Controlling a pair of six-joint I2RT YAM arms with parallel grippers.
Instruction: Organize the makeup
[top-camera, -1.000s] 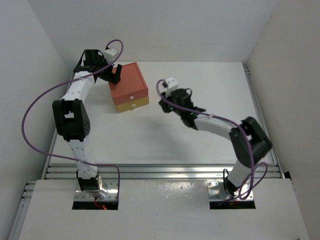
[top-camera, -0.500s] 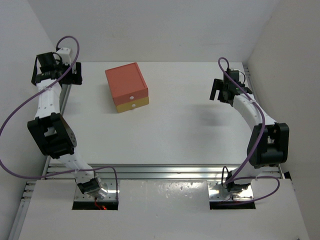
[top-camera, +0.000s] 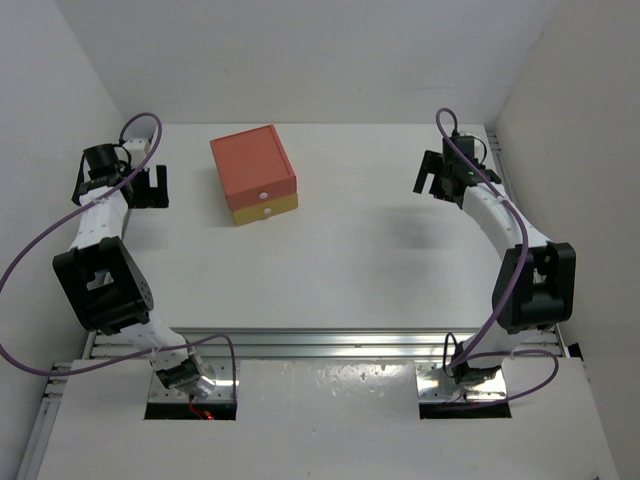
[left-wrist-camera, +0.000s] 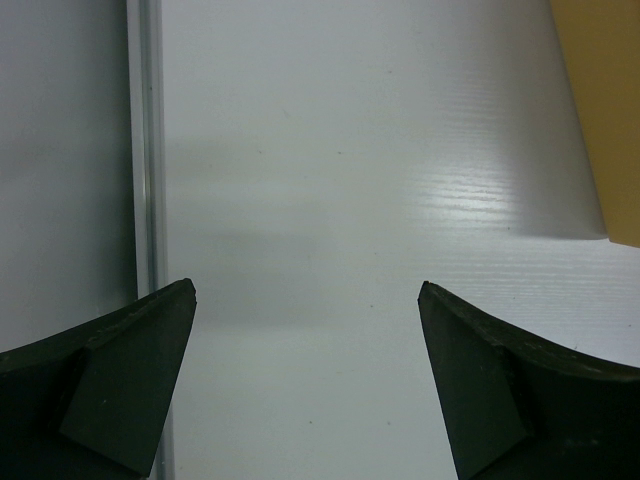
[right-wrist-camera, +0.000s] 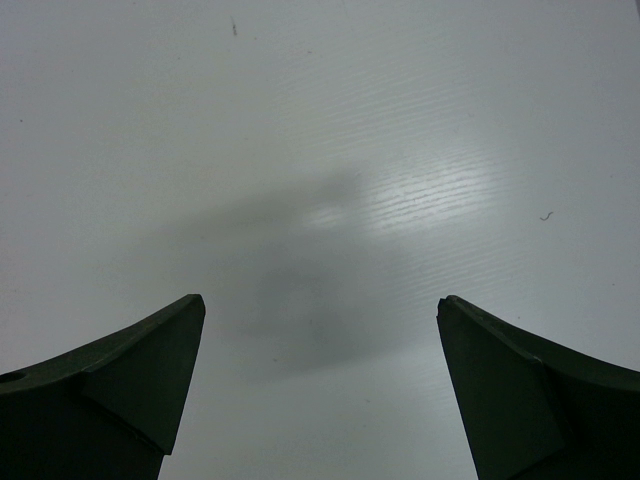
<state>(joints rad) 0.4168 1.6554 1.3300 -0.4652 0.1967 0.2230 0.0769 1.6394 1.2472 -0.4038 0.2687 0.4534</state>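
Note:
No makeup shows in any view; it is hidden or out of view. My left gripper (top-camera: 148, 190) hangs open over the table's far left edge, well left of the drawer box, with nothing between its fingers (left-wrist-camera: 307, 290). Over the far right of the table my right gripper (top-camera: 430, 185) is open too, and the right wrist view shows only bare white surface and a shadow between its fingers (right-wrist-camera: 322, 300).
An orange-red and yellow drawer box (top-camera: 254, 172) stands at the back left of centre, its drawers shut; its yellow side shows at the left wrist view's upper right (left-wrist-camera: 605, 100). A metal rail (left-wrist-camera: 148, 150) runs along the left edge. White walls enclose the table (top-camera: 340, 260).
The left arm swung away from the drawer box to the far left. The right arm pulled back from the middle to the far right, and its gripper went from shut to open.

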